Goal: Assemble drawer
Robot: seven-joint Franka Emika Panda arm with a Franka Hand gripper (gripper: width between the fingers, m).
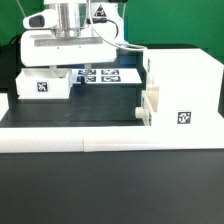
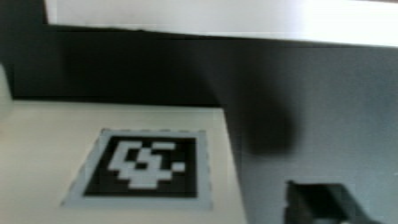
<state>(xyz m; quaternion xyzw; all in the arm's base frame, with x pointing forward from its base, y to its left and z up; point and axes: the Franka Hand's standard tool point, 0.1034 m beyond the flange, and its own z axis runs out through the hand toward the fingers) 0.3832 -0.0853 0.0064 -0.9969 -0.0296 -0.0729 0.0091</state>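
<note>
1. Fingers (image 2: 334, 203): only one dark, blocky tip pokes into a corner of the wrist view. The exterior view doesn't show them clearly under the arm's bulky white end, so there's no telling if they're spread or pressed together.
2. Wrist view is a blurry close-up of a flat white surface with a black-and-white square tag (image 2: 150, 162), next to a dark grey patch. Which part that surface belongs to isn't clear from this view alone.
3. Exterior view gives the whole layout. The loose small tray (image 1: 42, 85) sits on the black table (image 1: 110, 195) at the exterior view's left, right under the arm (image 1: 70, 35).
4. Big boxy case (image 1: 185, 90) stands at the exterior view's right, in smooth white plastic with a tag on its near face. A second tray (image 1: 150, 102) sits in its side, front poking out.
5. Marker board (image 1: 100, 75) lies flat between the loose tray and the case, and a long low white rail (image 1: 110, 140) runs along the front.
</note>
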